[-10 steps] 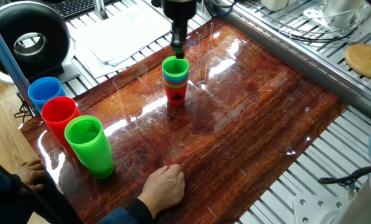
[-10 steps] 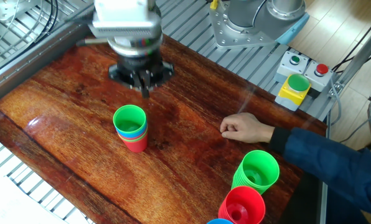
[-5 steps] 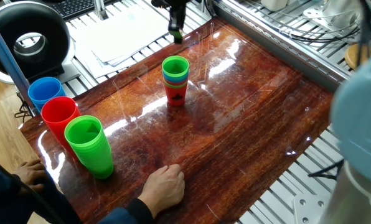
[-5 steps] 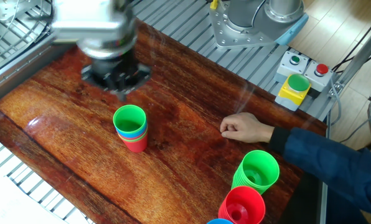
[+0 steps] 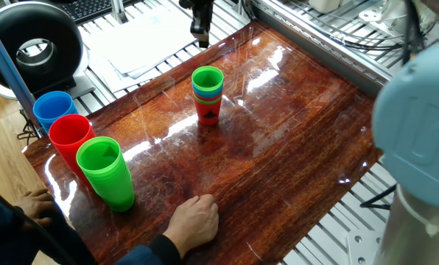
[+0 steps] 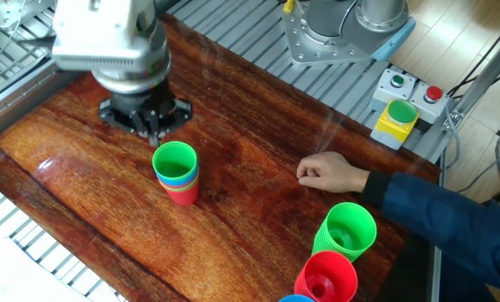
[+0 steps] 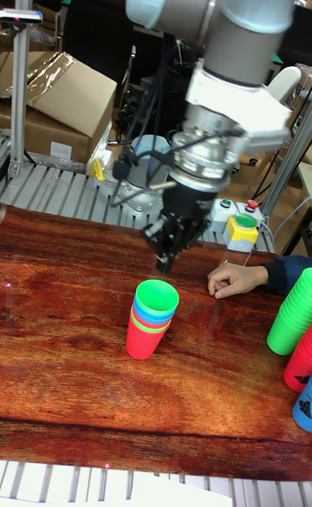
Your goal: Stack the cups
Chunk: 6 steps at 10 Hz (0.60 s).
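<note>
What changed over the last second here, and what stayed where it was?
The gripper moved sideways off the stacked cups, toward the table's far edge in one fixed view, carrying nothing. The stack, green cup on top, did not move. The person's hand and the three tall piles also stayed put.

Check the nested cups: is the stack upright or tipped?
Upright. The stack stands on its red bottom cup, green rim facing up; the gripper is above it, not touching.
</note>
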{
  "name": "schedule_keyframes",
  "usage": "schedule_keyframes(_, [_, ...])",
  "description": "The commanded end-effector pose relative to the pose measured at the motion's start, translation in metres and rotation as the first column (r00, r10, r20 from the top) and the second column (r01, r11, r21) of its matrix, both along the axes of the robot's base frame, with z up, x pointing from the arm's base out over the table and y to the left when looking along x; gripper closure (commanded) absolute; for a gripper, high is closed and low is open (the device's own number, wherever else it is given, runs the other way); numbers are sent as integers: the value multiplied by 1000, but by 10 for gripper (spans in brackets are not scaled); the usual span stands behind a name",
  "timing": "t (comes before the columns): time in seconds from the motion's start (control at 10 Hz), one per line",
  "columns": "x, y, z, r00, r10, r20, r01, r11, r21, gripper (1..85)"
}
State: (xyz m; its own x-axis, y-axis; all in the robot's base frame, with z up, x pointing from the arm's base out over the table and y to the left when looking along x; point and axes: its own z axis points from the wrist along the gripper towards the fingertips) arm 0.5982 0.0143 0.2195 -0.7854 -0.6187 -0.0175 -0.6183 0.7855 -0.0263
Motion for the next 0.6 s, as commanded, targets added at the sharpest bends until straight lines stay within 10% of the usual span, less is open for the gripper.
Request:
schedule_keyframes(0.0, [-36, -38, -6, 999, 36, 28, -37, 999, 31, 843])
schedule_keyframes(0.5, [-56, -96, -23, 991, 114, 67, -118, 991, 63, 843])
